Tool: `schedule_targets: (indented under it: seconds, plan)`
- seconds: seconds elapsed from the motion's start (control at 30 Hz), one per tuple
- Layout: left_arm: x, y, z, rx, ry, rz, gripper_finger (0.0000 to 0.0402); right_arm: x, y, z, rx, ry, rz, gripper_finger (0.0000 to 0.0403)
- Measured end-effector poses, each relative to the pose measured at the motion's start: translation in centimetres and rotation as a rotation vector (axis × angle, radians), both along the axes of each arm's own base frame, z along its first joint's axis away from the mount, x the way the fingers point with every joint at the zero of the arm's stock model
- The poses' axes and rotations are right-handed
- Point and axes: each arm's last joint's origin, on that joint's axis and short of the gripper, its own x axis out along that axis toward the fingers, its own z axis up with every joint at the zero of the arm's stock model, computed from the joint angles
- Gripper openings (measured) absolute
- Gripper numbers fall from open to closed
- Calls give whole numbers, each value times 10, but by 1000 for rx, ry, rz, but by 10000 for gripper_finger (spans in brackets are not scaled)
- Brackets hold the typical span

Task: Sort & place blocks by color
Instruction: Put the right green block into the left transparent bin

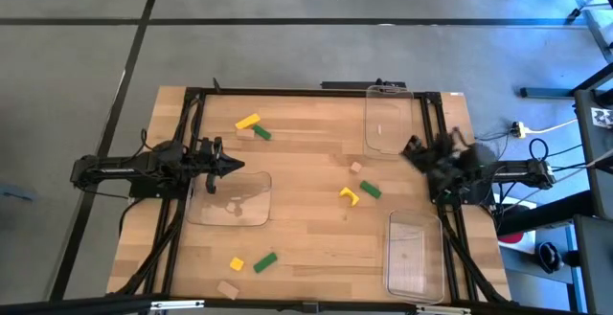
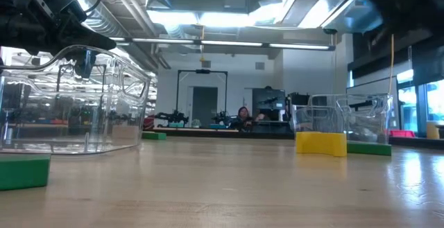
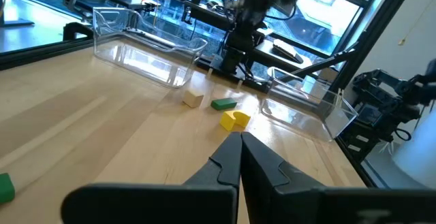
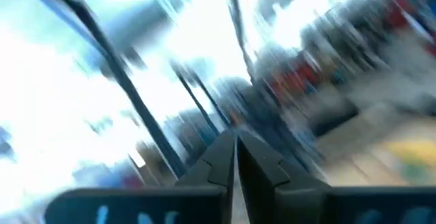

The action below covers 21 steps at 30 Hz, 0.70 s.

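Small wooden blocks lie flat on the table in three groups. Toward the far left are a yellow block (image 1: 247,122), a green block (image 1: 261,134) and a tan piece beside them. In the middle are a tan block (image 1: 355,168), a yellow one (image 1: 349,195) (image 3: 235,120) and a green one (image 1: 371,190) (image 3: 223,104). Near the front are a yellow block (image 1: 236,263), a green one (image 1: 265,261) and a tan one (image 1: 227,289). My left gripper (image 1: 235,167) (image 3: 240,137) is shut and empty, held above the left tray's far edge. My right gripper (image 1: 412,150) (image 4: 235,139) is shut and empty, raised at the table's right side.
Three clear plastic trays stand on the table: one at the left (image 1: 251,217), one at the far right (image 1: 388,123), one at the near right (image 1: 414,253). Black frame rails run along both sides of the table. Bare wood lies between the block groups.
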Motion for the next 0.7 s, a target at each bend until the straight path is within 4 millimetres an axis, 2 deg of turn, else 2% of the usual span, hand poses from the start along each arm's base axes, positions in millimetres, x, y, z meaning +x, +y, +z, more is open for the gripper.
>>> schedule_targets:
  seconds: [0.1,0.2,0.4,0.47,0.6,0.7]
  plan:
    - [0,0,0,0,0,0,0,-14,-1,20,-6,-247,-46,23]
    - [0,0,0,0,0,0,0,-24,-2,30,-38,-392,-85,23]
    - [0,0,0,0,0,0,0,-20,-4,31,-39,-360,-175,23]
    - [0,0,0,0,0,0,0,-17,-4,40,-69,-336,-209,23]
    - [0,0,0,0,-1,0,0,-9,-2,81,-202,-342,-239,23]
    - [0,0,0,0,0,0,0,2,3,119,-354,-376,-158,23]
